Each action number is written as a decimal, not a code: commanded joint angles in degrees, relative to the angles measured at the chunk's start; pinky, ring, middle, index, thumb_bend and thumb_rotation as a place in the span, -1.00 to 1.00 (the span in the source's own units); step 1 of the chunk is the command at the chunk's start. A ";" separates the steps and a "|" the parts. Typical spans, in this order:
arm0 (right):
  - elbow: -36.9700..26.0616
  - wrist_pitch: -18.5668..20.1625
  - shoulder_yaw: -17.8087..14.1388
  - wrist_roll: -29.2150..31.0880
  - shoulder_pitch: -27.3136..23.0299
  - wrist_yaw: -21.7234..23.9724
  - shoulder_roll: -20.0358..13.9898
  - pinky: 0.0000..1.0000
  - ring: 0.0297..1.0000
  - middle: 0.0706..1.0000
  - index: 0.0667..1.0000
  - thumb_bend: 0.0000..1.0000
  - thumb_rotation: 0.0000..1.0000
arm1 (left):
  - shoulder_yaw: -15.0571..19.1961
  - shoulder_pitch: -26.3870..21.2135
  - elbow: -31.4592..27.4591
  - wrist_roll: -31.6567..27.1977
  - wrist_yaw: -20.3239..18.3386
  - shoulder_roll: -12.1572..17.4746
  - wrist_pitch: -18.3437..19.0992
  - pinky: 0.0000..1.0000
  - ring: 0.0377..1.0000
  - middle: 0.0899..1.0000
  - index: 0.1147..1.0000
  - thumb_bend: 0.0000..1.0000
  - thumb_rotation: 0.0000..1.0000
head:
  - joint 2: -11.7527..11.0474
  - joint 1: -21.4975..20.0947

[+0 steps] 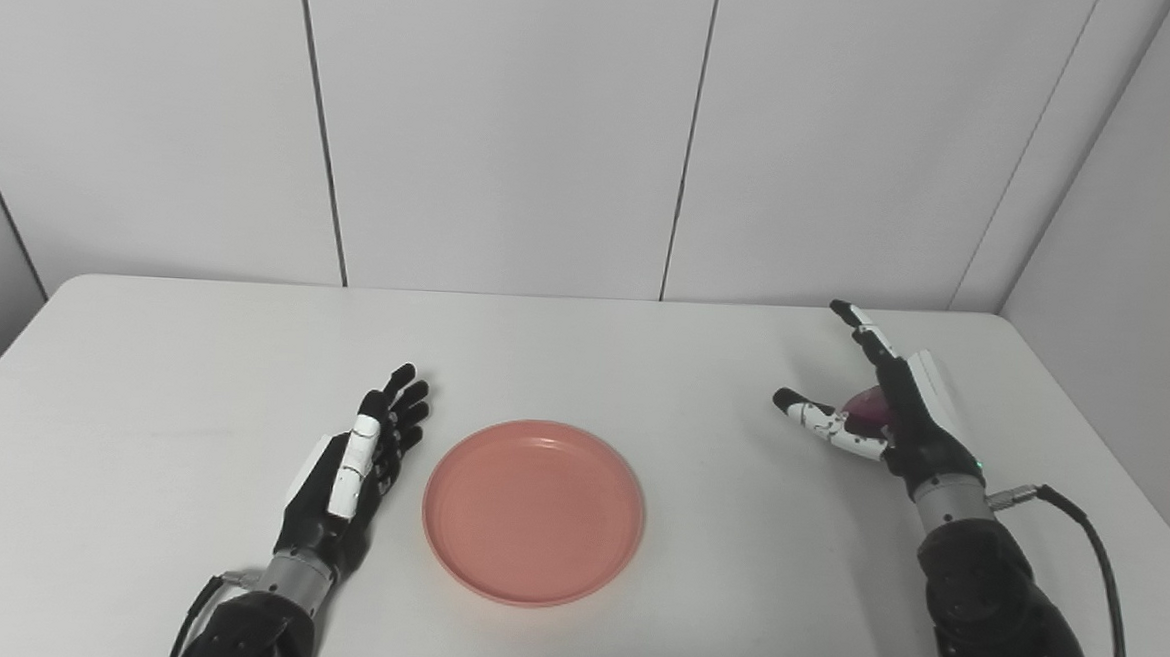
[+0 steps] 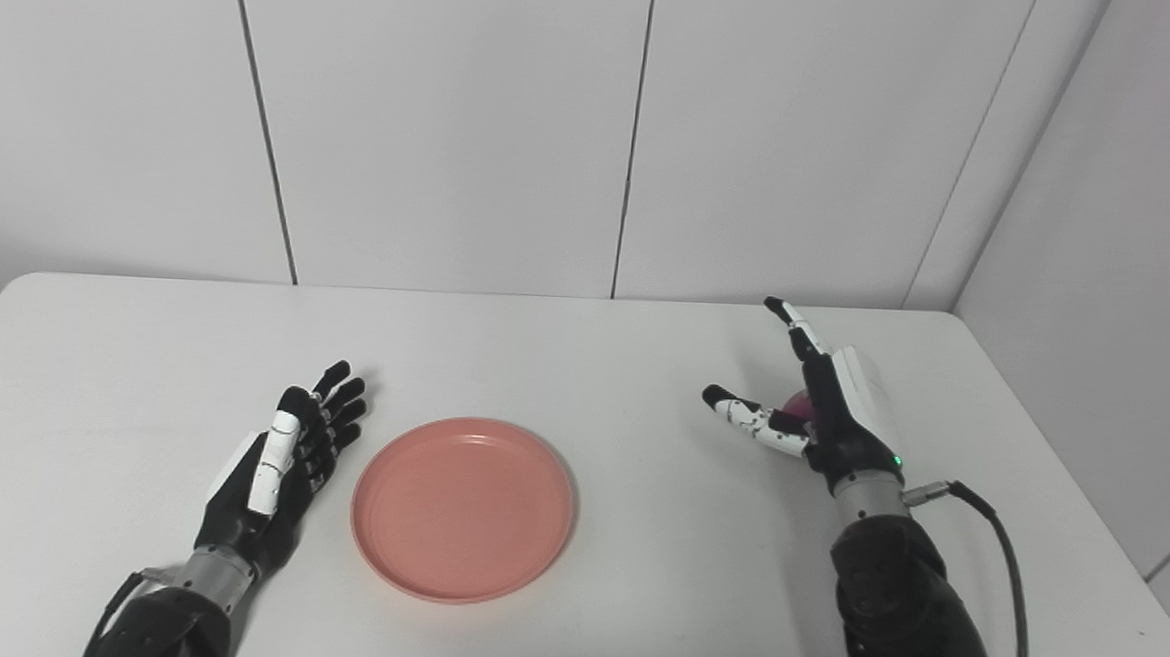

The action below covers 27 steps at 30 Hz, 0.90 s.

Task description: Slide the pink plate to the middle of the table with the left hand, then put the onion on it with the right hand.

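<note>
Both hands (image 1: 357,467) (image 1: 891,410) splayed, palms inward.

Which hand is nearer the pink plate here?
Left. The left hand lies open beside the pink plate's left rim, with a narrow gap. The right hand is well off to the plate's right, at the onion.

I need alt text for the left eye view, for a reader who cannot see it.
A pink plate lies empty near the middle of a white table, beside the open left hand. At the right, the right hand has its fingers spread around a dark red onion, mostly hidden behind it.
</note>
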 commanded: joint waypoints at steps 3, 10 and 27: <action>0.97 0.25 0.27 -4.38 -3.57 -2.43 -3.13 0.77 0.85 0.85 0.88 0.81 -0.27 | -0.01 -0.44 0.61 -0.58 -0.94 0.22 -1.28 1.00 0.97 0.95 0.96 0.52 1.00 | -0.15 -0.13; 2.69 1.61 0.29 -6.90 -3.86 -2.17 -4.76 0.76 0.84 0.85 0.89 0.85 -0.28 | -0.12 -0.53 0.72 -0.72 -1.21 0.52 -1.21 1.00 0.97 0.96 0.97 0.53 1.00 | -0.44 -0.47; 6.19 3.18 0.42 -7.30 -4.02 -1.50 -6.61 0.75 0.79 0.78 0.83 0.86 -0.50 | -0.20 -0.53 0.60 -0.79 -1.10 0.41 -1.30 1.00 0.97 0.95 0.96 0.52 1.00 | -0.42 -0.37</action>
